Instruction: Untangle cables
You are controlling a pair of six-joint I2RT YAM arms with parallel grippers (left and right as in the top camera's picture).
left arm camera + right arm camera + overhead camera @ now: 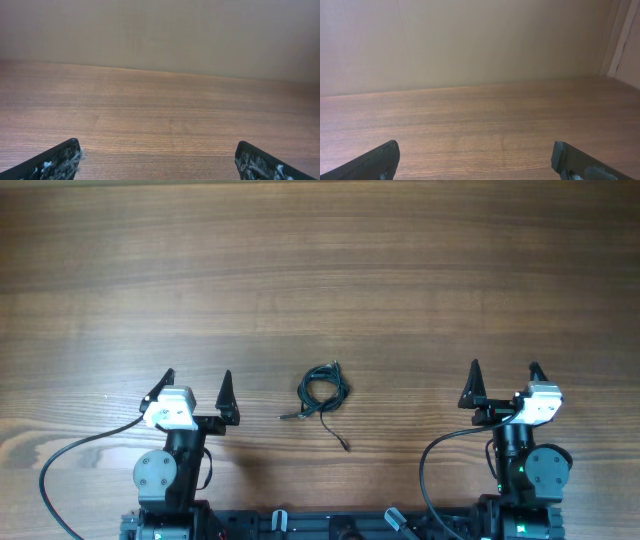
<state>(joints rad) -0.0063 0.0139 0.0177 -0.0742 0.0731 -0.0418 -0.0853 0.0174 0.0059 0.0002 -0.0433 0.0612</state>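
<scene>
Black thin cables [323, 390] lie looped in a small bundle on the wooden worktop [320, 270], between the left tool [196, 395] and right tool [503, 384], both spread wide, holding nothing.

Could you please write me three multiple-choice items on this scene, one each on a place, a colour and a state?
1. Where do the cables lie on the table?
A. between the left gripper and right gripper
B. at the far edge
C. in the far right corner

2. What colour are the cables?
A. white
B. black
C. red

3. How do the two grippers stand?
A. both shut
B. one holding a cable
C. both open, empty

Answers:
1 A, the bundle sits about midway between the grippers, touching neither.
2 B, thin black loops show against the brown wood.
3 C, each gripper's jaws stand wide apart with nothing between them.
</scene>
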